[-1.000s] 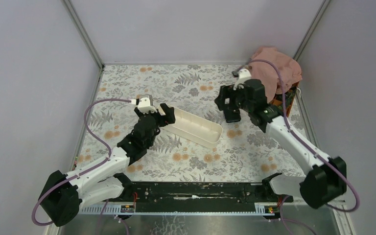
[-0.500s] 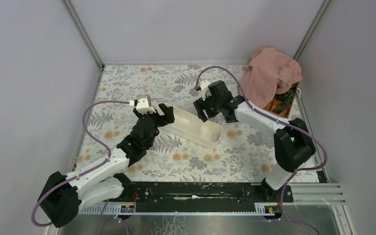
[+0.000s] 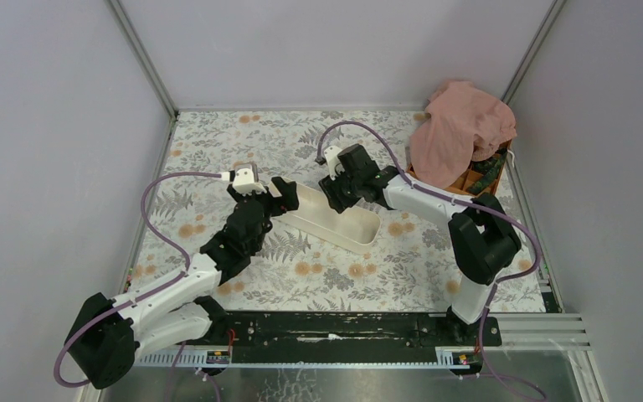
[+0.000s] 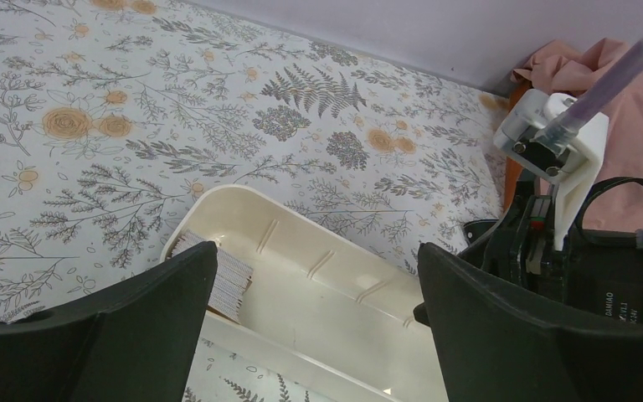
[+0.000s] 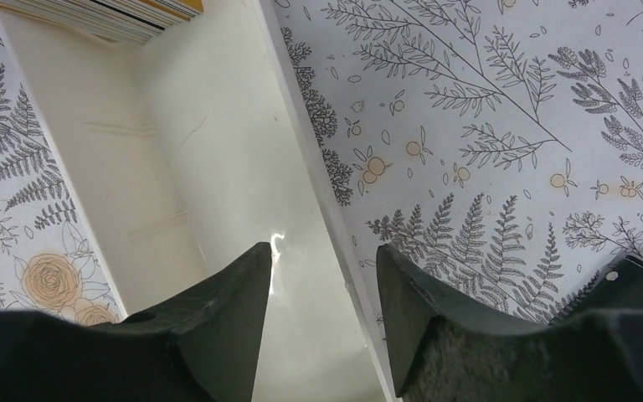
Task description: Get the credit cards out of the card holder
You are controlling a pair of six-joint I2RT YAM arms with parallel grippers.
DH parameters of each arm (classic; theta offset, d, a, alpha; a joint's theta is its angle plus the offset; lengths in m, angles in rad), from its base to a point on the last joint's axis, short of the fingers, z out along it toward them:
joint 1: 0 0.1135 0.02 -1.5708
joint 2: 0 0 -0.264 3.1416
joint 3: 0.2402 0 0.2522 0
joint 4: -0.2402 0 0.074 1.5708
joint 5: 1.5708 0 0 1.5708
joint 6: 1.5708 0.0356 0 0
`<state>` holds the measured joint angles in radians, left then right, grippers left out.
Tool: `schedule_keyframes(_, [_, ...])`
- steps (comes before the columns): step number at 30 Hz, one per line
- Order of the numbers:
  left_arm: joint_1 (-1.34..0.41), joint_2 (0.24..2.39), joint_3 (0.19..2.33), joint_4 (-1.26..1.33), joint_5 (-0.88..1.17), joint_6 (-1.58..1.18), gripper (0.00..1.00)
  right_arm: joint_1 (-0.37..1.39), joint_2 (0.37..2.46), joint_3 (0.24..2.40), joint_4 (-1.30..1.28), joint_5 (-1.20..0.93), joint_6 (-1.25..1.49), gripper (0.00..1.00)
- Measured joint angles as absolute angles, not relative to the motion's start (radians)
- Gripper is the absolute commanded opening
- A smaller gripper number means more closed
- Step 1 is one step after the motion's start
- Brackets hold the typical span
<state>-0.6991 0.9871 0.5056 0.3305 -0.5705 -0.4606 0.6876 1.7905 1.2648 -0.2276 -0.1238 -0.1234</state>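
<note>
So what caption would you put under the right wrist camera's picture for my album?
Right gripper, jaws apart, poised over the wall of the white tray; stacked cards at its end.

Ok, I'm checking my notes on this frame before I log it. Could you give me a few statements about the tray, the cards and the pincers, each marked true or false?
1. A stack of cards lies at one end of the tray. True.
2. The left pincer is shut. False: its jaws stand wide open at the tray's card end.
3. The right pincer straddles the tray's long wall. True.
4. The right pincer holds a card. False: only the tray wall sits between its jaws.
5. The pink cloth lies in the tray. False: it is draped over the orange box at the far right.
</note>
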Motion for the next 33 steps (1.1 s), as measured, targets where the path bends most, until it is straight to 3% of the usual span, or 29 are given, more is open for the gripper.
schedule_keyframes(15, [-0.699, 0.995, 0.506, 0.345, -0.565, -0.461, 1.00, 0.688, 1.837, 1.261, -0.190, -0.112, -0.108, 0.50])
schedule_keyframes(29, [-0.699, 0.995, 0.506, 0.346, -0.564, -0.459, 1.00, 0.690, 1.837, 1.223, -0.157, -0.051, -0.096, 0.21])
schedule_keyframes(33, [-0.699, 0.995, 0.506, 0.346, -0.561, -0.459, 1.00, 0.696, 1.837, 1.223, -0.151, -0.054, -0.094, 0.05])
